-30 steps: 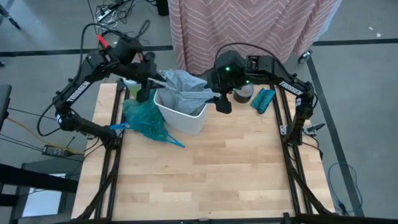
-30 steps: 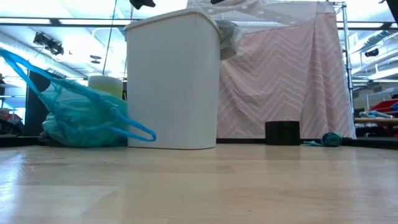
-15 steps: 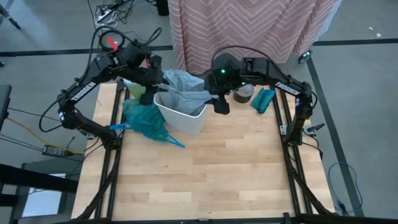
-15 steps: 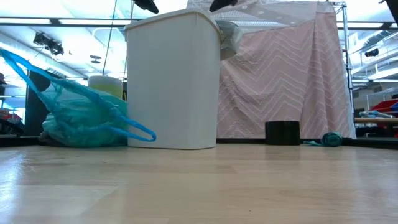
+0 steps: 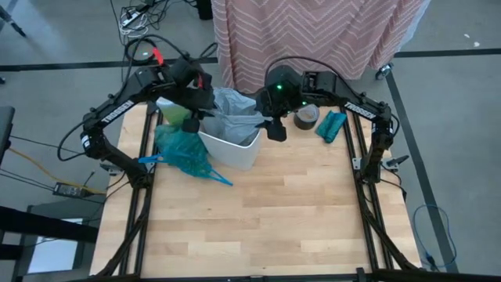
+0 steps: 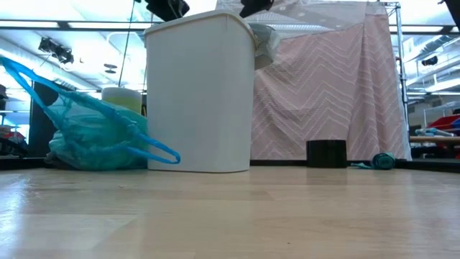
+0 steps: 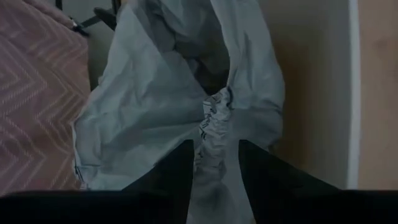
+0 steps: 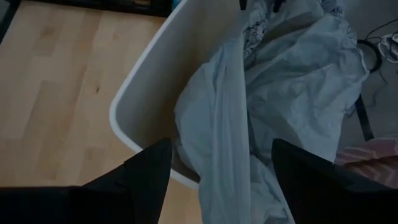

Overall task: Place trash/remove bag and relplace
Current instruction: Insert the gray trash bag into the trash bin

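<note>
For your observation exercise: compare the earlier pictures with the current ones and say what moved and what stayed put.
The left gripper has swung inward along the back of the white bin, with a fold of the pale grey bag bunched between its fingers. The right gripper has edged slightly towards the bin's rim, jaws spread wide beside the grey bag. The bin, the tied teal bag and the tape roll have not moved.

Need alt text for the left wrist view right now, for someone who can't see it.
The left gripper has a bunched fold of the pale grey bag between its two parted dark fingers, above the open white bin. The bag's crumpled plastic spreads away from the fingers, with pink chevron cloth at one side.
</note>
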You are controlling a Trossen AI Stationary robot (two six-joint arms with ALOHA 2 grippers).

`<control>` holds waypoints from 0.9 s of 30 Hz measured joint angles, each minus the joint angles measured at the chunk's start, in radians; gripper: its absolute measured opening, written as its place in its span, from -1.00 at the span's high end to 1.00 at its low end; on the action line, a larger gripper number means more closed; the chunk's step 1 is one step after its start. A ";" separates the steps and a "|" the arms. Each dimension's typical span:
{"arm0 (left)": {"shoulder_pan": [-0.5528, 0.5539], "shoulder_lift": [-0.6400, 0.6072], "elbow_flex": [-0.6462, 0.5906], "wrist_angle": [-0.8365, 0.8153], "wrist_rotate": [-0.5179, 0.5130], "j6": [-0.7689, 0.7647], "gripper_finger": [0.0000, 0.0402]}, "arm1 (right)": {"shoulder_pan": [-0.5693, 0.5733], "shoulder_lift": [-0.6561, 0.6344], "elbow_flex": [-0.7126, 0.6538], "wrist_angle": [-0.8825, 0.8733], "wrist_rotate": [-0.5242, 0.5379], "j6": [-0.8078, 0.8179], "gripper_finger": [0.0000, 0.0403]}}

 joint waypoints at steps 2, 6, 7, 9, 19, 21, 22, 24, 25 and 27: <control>-0.009 0.005 0.000 0.002 -0.024 0.006 0.31 | 0.000 0.000 0.000 0.000 0.000 0.000 -0.31; -0.012 0.014 0.000 -0.012 -0.057 0.021 0.31 | 0.000 0.000 0.000 0.000 0.002 -0.001 -0.28; -0.011 0.013 0.000 -0.015 -0.057 0.022 0.31 | 0.000 0.000 0.000 -0.001 0.002 -0.001 -0.26; -0.011 0.013 0.000 -0.028 -0.059 0.022 0.31 | 0.000 0.000 0.000 -0.003 0.002 -0.002 -0.22; -0.012 0.014 0.000 -0.038 -0.087 0.018 0.32 | -0.015 0.023 -0.002 -0.006 0.016 -0.002 -0.12; -0.012 0.014 0.000 -0.038 -0.096 0.017 0.32 | -0.017 0.053 -0.005 -0.018 0.028 -0.003 -0.12; -0.012 0.014 0.000 -0.038 -0.099 0.016 0.32 | -0.018 0.067 -0.006 -0.017 0.030 -0.006 -0.12; -0.012 0.014 0.000 -0.039 -0.102 0.015 0.32 | -0.018 0.082 -0.006 -0.015 0.031 -0.012 -0.12; -0.012 0.014 0.000 -0.041 -0.102 0.015 0.32 | -0.019 0.083 -0.006 -0.013 0.031 -0.012 -0.12; -0.012 0.014 0.000 -0.041 -0.112 0.015 0.32 | -0.021 0.089 -0.004 -0.007 0.031 -0.013 -0.12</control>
